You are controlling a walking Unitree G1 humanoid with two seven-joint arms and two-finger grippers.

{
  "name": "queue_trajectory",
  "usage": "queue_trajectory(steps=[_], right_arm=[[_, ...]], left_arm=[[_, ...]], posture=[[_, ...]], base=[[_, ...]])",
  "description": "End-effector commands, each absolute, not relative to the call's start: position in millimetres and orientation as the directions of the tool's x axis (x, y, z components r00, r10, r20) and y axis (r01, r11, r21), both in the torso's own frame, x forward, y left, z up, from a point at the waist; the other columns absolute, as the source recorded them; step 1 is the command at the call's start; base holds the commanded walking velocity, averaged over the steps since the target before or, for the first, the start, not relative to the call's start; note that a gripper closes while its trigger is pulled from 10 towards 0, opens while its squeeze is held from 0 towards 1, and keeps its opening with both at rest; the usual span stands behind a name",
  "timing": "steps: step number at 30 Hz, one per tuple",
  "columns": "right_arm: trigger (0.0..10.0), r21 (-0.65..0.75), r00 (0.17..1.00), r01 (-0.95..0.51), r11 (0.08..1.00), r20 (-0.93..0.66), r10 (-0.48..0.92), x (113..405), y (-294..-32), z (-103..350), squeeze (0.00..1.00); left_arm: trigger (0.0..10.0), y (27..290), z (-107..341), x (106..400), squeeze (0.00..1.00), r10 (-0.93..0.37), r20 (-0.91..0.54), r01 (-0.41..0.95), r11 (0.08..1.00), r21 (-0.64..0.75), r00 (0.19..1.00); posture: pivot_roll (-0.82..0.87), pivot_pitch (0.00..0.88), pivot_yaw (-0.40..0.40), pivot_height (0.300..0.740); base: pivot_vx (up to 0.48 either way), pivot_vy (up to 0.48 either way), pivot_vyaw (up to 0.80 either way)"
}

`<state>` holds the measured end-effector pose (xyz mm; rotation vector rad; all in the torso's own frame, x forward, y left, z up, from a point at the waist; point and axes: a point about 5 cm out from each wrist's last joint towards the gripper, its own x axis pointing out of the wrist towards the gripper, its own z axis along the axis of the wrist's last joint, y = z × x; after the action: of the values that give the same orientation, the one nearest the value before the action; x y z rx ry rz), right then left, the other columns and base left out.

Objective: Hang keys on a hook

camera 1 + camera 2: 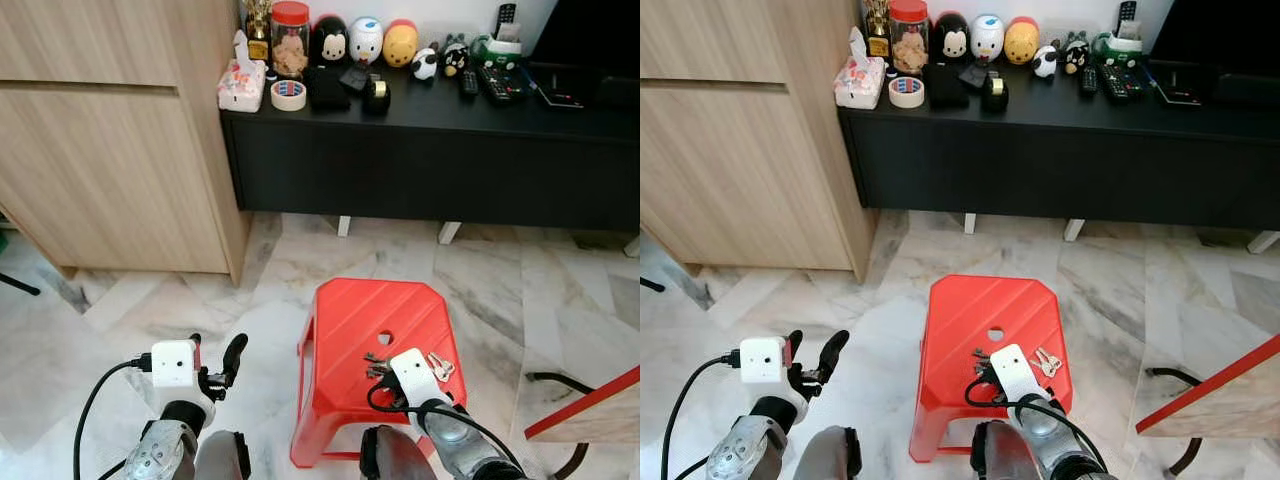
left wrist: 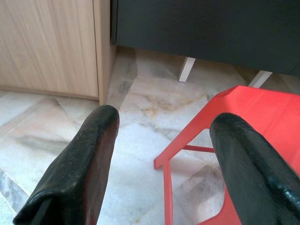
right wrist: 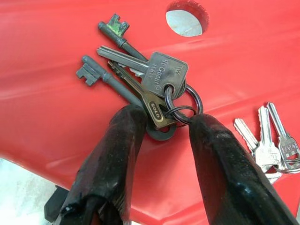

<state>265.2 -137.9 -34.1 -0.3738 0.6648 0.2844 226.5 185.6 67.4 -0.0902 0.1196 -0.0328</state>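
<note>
So I'm looking at two bunches of keys on the red stool [image 1: 350,330]. The dark bunch [image 3: 140,84] has four keys on one ring, two of them old skeleton types. The silver bunch [image 3: 269,145] shows three keys, lying just beside it. My right gripper [image 3: 161,124] is down on the stool, fingers narrowly parted around the dark bunch's ring. Left gripper [image 2: 161,140] hangs wide open over the floor, holding nothing
</note>
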Motion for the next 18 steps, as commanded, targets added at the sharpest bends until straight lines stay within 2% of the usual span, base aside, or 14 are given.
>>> queue_trajectory(steps=[1,3,13,18], right_arm=[[1.0,-0.228,0.718,-0.398,0.889,-0.680,0.147,256,-137,-42,0.00],[0.0,-0.228,0.718,-0.399,0.888,-0.680,0.148,256,-137,-41,0.00],[0.0,-0.241,0.720,-0.429,0.871,-0.673,0.169,260,-133,-39,0.00],[0.0,-0.238,0.752,-0.419,0.876,-0.631,0.189,268,-127,-31,0.00]], left_arm=[[10.0,184,67,223,0.00,-0.044,-0.134,0.031,0.995,-0.092,0.990],[10.0,184,66,224,0.00,-0.044,-0.135,0.031,0.995,-0.092,0.990],[10.0,180,65,224,0.00,-0.054,-0.142,0.041,0.995,-0.095,0.988],[10.0,180,64,227,0.00,-0.053,-0.141,0.040,0.995,-0.094,0.989]], posture=[[0.05,0.177,-0.100,0.626],[0.05,0.177,-0.100,0.626],[0.05,0.173,-0.101,0.626],[0.04,0.165,-0.101,0.626]], base=[[0.000,0.000,0.00],[0.000,0.000,0.00],[0.000,0.000,0.00],[0.000,0.000,0.00]])
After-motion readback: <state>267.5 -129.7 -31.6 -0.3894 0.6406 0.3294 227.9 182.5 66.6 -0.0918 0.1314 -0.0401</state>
